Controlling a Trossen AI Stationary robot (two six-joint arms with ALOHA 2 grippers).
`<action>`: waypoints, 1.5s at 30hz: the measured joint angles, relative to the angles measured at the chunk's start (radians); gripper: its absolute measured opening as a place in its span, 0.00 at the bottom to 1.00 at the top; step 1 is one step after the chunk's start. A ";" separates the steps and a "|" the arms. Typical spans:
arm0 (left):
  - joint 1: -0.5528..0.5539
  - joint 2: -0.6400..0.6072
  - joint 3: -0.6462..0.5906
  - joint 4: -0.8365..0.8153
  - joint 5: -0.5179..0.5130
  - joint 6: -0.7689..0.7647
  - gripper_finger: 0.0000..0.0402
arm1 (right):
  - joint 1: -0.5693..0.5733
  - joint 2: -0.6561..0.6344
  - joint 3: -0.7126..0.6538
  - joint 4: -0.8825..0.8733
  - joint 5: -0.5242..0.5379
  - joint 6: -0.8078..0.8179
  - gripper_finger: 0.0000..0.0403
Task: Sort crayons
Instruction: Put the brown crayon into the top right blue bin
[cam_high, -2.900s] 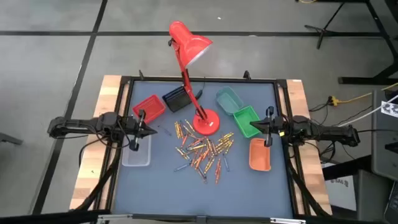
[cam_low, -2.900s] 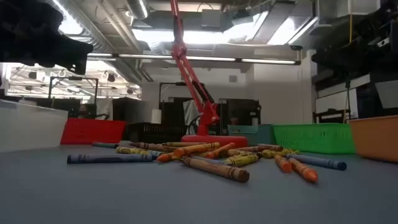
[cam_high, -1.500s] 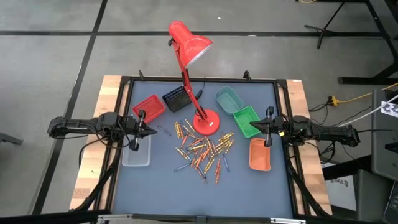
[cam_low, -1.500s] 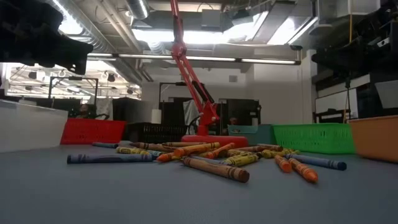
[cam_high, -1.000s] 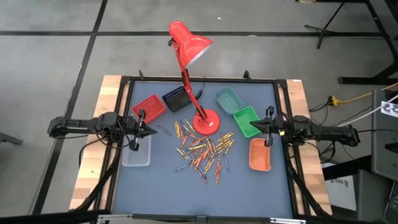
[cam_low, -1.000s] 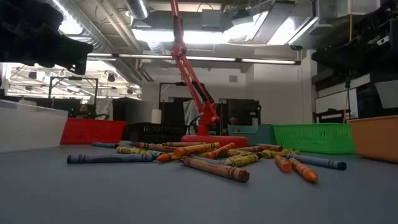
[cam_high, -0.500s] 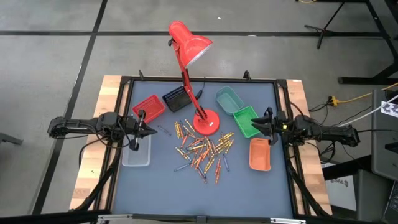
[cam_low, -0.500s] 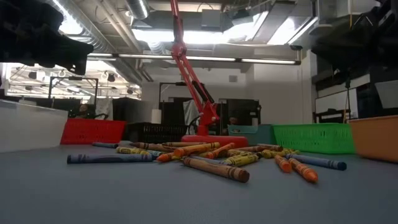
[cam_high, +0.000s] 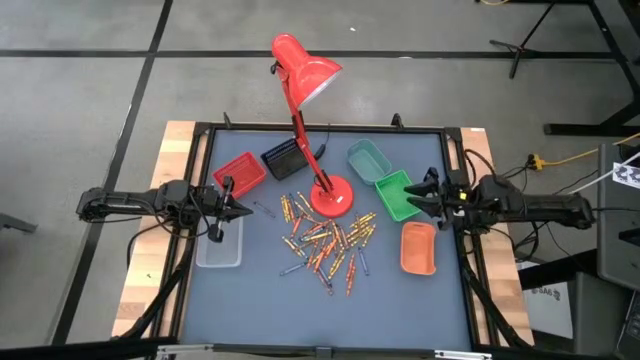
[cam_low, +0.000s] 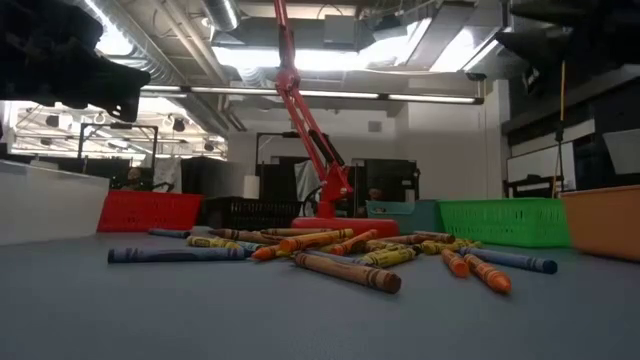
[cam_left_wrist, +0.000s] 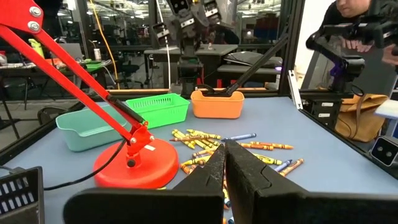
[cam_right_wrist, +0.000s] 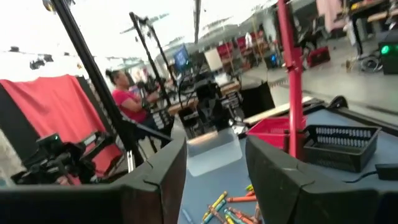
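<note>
Crayons (cam_high: 325, 242) heaped beside the lamp base (cam_high: 331, 197)

We see the right tool (cam_high: 420, 194) wide over the green tray's (cam_high: 394, 197) edge; the left tool (cam_high: 240, 209) pinched empty, well apart.

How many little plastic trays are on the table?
6. Left side: red plastic tray, black mesh tray, clear plastic tray. Right side: teal plastic tray, green plastic tray, orange plastic tray. None seem hidden.
</note>
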 joint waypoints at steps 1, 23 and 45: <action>0.000 0.000 0.000 0.000 0.000 0.000 0.00 | 0.000 0.043 0.025 0.000 -0.002 0.000 0.41; 0.000 0.000 0.000 0.000 0.000 -0.001 0.00 | 0.000 0.905 0.617 -0.534 -0.004 0.000 0.41; 0.000 0.000 0.000 0.000 0.000 -0.002 0.00 | 0.000 1.270 0.660 -0.576 0.114 0.064 0.41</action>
